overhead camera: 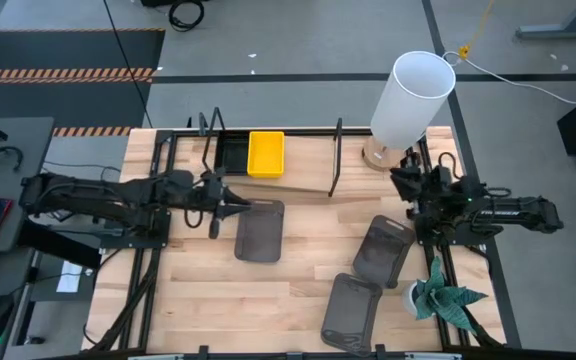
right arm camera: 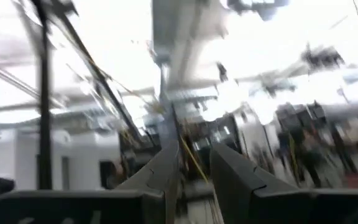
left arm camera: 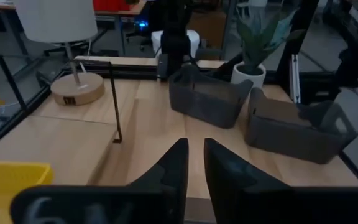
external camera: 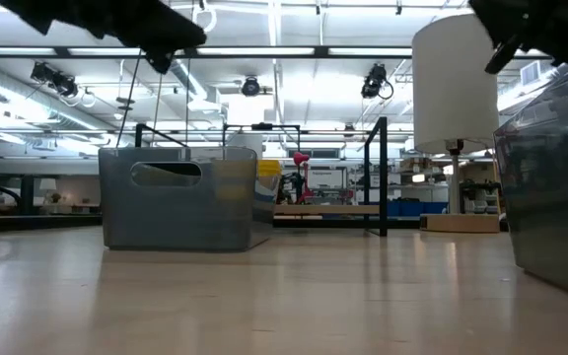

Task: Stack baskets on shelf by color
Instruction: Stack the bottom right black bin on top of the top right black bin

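The shelf stands at the table's far side, a wood board with black wire end frames. A yellow basket and a black basket sit side by side on it. Three dark grey baskets rest on their bottoms on the tabletop: one in the middle, two to the right. My left gripper hovers at the middle grey basket's far left corner, fingers a narrow gap apart, empty. My right gripper is near the lamp, tipped upward, narrowly open and empty.
A white-shaded lamp stands at the far right corner, beside the shelf's right frame. A small potted plant stands at the near right. Bare tabletop lies at the near left.
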Robot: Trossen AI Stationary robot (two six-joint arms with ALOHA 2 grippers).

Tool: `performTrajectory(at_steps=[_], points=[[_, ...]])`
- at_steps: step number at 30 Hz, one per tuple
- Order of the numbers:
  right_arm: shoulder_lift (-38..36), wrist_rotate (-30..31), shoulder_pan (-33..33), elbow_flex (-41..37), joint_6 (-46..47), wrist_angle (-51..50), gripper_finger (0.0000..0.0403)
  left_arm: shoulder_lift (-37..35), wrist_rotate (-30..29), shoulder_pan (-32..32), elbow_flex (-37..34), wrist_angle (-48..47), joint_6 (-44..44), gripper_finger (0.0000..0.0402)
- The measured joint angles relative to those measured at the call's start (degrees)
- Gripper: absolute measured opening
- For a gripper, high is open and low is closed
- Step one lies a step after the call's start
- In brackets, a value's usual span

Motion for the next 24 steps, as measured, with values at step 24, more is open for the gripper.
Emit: performTrajectory(at_steps=[24], points=[[19.77,-1.17,0.22,14.41,18.08,-38.91,0.0096,-23.08,-5.68,-0.03,-19.26,7.15,-6.45,0.0054]])
